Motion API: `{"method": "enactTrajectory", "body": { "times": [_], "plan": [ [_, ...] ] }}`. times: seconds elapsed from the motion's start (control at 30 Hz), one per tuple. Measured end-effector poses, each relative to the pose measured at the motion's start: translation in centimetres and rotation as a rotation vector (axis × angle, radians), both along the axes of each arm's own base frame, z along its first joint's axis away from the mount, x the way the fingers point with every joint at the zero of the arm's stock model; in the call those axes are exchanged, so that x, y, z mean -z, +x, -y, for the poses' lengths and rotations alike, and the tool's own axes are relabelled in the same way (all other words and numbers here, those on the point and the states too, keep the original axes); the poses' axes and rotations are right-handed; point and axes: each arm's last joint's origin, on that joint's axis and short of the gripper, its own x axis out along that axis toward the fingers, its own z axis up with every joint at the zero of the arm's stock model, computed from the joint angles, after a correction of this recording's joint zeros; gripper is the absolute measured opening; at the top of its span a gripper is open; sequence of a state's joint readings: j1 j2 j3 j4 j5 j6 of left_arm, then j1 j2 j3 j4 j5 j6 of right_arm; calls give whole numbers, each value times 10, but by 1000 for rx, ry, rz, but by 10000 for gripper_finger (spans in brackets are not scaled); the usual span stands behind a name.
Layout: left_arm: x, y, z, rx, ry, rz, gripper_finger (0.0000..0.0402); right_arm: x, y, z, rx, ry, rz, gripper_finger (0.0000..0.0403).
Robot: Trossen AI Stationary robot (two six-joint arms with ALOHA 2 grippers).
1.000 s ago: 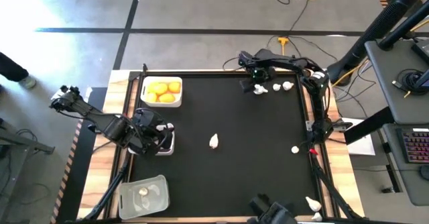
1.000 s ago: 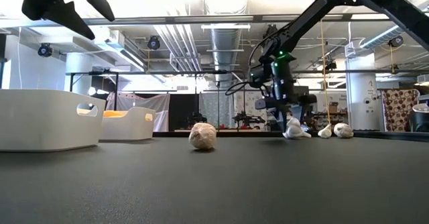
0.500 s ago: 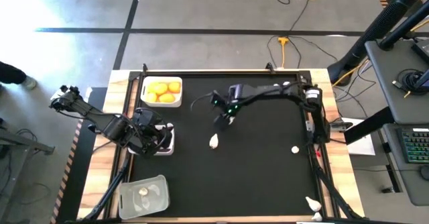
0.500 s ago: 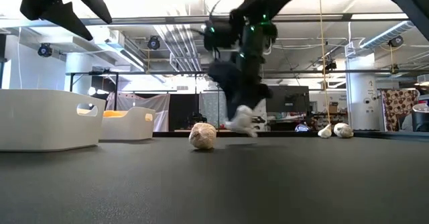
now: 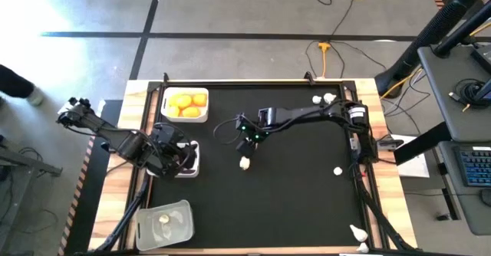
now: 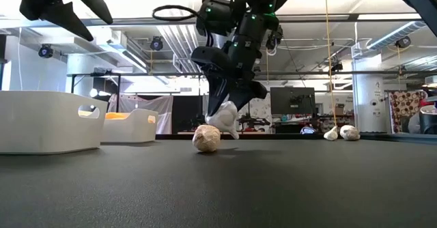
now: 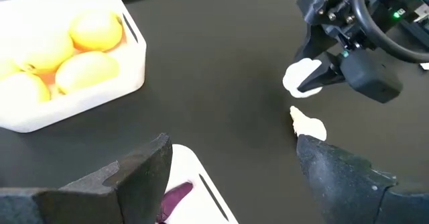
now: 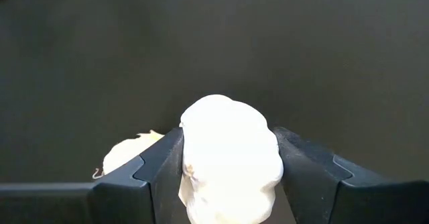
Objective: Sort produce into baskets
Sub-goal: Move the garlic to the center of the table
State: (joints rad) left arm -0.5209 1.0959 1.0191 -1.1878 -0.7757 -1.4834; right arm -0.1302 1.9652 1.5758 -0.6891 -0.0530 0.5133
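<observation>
From above, the right gripper point(image 5: 247, 139) is stretched out over the middle of the black table point(image 5: 299, 195), pinching a white garlic bulb point(image 5: 248, 140). A second, loose bulb point(image 5: 245, 162) lies on the mat just beyond it, toward the table's near edge. Well off to its left sits a white basket point(image 5: 185, 105) with yellow fruits point(image 5: 187, 101) in it. The clear basket point(image 5: 164, 224) at the near left corner holds one garlic bulb point(image 5: 166, 219). The left gripper point(image 5: 182, 158) hangs over a second white basket point(image 5: 196, 162), its fingers spread and holding nothing. A second ago the right gripper was back at the far right corner among the bulbs there; it has since carried one across to the centre.

At table height, the right gripper point(image 6: 225, 113) points down with the held bulb point(image 6: 223, 116) just above the mat, just beside and behind the loose bulb point(image 6: 206, 138). Two more bulbs point(image 6: 341, 132) lie far to its right, and the white baskets point(image 6: 51, 121) stand away to its left, the farther one showing fruit.

From the left wrist, the fruit basket is at the upper left, beyond the spread fingers point(image 7: 338, 177), and a purple piece point(image 7: 173, 198) shows in the basket below them. The right gripper point(image 7: 315, 76) and its bulb point(image 7: 300, 76) hang just above the loose bulb point(image 7: 308, 125).

From the right wrist, both fingers point(image 8: 161, 167) press the sides of the bulb point(image 8: 228, 158), the loose bulb point(image 8: 124, 153) peeking out beside them.

No writing can be read anywhere.
</observation>
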Motion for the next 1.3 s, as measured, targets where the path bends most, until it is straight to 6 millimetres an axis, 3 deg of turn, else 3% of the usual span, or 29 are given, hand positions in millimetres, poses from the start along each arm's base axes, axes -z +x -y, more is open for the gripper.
{"method": "enactTrajectory", "body": {
  "times": [0.13,0.4,0.53,0.67,0.77,0.87,1.0,1.13,1.3],
  "plan": [
    [1,3,1,0,-3,5,301,0,0,-1,-3,-1,-1,220],
    [2,10,3,14,29,20,301,6,-4,9,70,-122,-48,304],
    [2,12,1,25,49,6,301,-19,-17,21,100,-135,-57,328],
    [1,16,0,24,46,25,301,-45,-54,54,164,-206,-177,338],
    [0,19,1,17,24,67,301,-46,-90,92,223,-202,-259,334],
    [0,20,1,15,22,69,301,-35,-132,129,344,-165,-337,324],
    [0,20,-2,2,23,69,301,-1,-185,166,515,-105,-425,312],
    [0,23,-8,-22,35,60,301,30,-216,182,617,-76,-450,308],
    [-1,27,-19,-48,61,40,301,43,-225,183,650,-138,-497,308]
  ]
}}
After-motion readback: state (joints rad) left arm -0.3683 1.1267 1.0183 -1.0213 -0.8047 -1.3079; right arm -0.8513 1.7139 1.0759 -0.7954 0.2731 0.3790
